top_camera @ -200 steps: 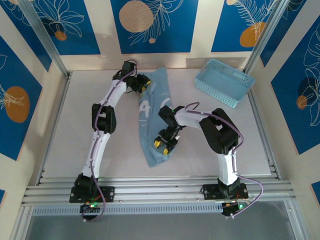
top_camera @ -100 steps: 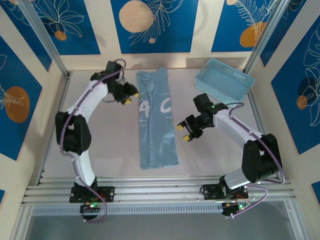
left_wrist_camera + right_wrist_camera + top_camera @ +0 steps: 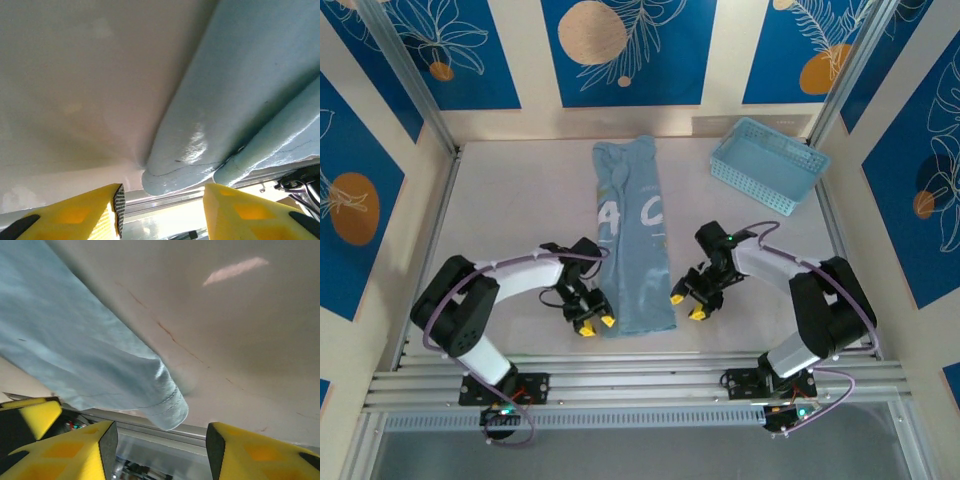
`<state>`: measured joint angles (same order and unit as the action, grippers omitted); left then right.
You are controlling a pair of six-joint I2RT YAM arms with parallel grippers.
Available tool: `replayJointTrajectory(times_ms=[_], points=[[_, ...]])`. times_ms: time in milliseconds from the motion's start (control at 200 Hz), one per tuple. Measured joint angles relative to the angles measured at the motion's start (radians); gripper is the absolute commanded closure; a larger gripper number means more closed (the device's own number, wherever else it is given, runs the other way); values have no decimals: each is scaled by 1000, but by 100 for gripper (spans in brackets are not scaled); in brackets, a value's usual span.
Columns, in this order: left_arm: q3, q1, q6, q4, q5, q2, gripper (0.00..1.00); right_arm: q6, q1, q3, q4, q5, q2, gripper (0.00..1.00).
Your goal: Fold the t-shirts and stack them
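The blue basket stood at the table's far right, well apart from the t-shirt, which lay folded into a long strip down the middle. Both arms bent low and inward. The left gripper and right gripper flanked the strip's near corners, jaws apart, gripping nothing.

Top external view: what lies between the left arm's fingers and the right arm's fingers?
The near end of the folded light blue cotton t-shirt lies between the left arm's fingers and the right arm's fingers, seen in the top external view.
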<state>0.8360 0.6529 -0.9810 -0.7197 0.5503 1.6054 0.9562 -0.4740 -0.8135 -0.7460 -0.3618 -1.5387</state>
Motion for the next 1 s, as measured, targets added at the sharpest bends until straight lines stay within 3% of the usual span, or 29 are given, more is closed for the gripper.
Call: replayJointTrajectory(times_ms=[95,235,405,540,675,1000], points=[[-19,17,-34,33,0,0,56,0,-38,11,29,-10,-31,48],[-32,37,-72,77,-1,15,66,0,-68,14,65,-10,-68,50],[-25,57,-103,78,-13,41,75,3,-92,24,96,-10,-101,60],[-19,57,-120,68,-20,48,85,17,-103,23,101,-6,-111,75],[-7,60,-131,74,-14,56,100,35,-132,13,145,-5,-122,100],[-59,84,-103,65,-46,-54,100,88,-166,18,65,-58,-81,100]])
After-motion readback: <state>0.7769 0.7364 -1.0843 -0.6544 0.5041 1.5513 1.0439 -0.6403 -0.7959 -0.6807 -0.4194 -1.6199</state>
